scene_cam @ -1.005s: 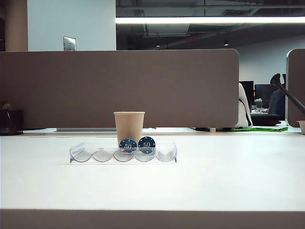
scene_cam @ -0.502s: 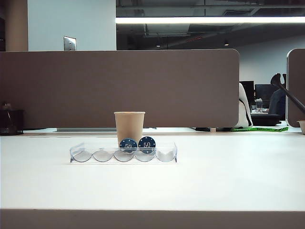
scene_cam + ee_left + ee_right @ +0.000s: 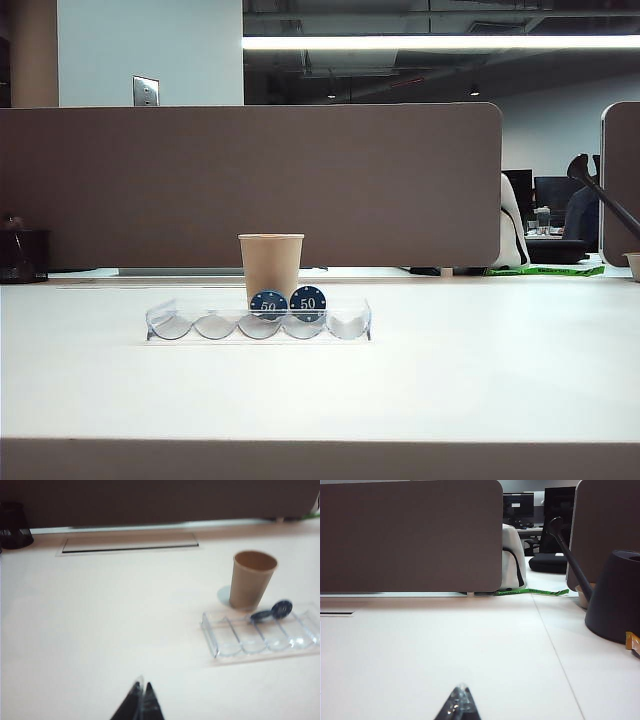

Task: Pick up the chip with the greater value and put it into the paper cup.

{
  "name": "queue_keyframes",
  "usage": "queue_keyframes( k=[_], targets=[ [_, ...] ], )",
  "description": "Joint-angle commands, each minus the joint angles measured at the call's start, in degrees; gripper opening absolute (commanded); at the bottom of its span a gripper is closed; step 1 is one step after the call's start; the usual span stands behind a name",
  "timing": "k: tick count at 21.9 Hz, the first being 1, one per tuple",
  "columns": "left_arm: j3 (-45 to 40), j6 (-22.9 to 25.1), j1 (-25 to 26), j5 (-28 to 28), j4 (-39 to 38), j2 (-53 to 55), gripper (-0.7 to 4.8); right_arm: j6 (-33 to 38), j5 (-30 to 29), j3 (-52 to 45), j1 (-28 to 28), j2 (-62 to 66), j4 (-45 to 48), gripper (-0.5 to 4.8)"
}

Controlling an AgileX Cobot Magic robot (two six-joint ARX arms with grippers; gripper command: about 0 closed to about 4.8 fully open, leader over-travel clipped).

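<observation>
Tan-brown paper cup (image 3: 271, 268) stood upright on the white desk (image 3: 450, 370), just behind the clear plastic scalloped tray (image 3: 258, 322). Two blue round chips marked "50" (image 3: 289, 302) stood on edge in the tray's middle slots, in front of the cup. No black "100" chip showed in any view; it could not be seen, possibly inside the cup, but the cup's inside was not visible.

Left end effector (image 3: 140, 700) was closed, tips together, holding nothing, and hung over bare desk on the near left. From it the cup (image 3: 252, 579) and tray (image 3: 262, 635) lay farther away and to the right, well apart. Tray's long axis ran left to right across the desk; the chips faced the near side.

Right end effector (image 3: 459, 700) showed only its tips, which looked pressed together and empty; hard to tell for sure. It faced bare desk (image 3: 435, 650) and a dark round container (image 3: 615, 597) far right, with no cup or tray in its view.

Neither arm appeared in the exterior view. Judged from this, the left arm was the nearer one to the cup and tray, so any further reach would go far and rightward from its side. With the black chip absent from the tray, the task looked likely finished.
</observation>
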Motion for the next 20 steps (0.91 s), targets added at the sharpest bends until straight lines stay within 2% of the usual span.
queue_keyframes(
  k=[1, 3, 8, 14, 20],
  targets=[
    [-3.2, -3.6, 0.0, -0.1, 13.4, 0.0, -0.06, 0.5, -1.6, -0.1, 0.0, 0.0, 1.3, -0.01],
    [-5.9, -3.4, 0.0, -0.1, 20.6, 0.0, -0.06, 0.5, -1.7, -0.1, 0.0, 0.0, 1.3, -0.01],
    [-11.2, -3.4, 0.0, -0.2, 28.3, 0.0, -0.06, 0.4, -3.3, -0.1, 0.0, 0.0, 1.3, -0.01],
    [-15.1, -3.2, 0.0, 0.1, 30.1, 0.0, -0.06, 0.4, -7.8, -0.1, 0.0, 0.0, 1.1, -0.01],
    [-17.7, -1.4, 0.0, 0.2, 30.9, 0.0, -0.06, 0.2, -7.5, -0.1, 0.0, 0.0, 0.1, -0.01]
  ],
)
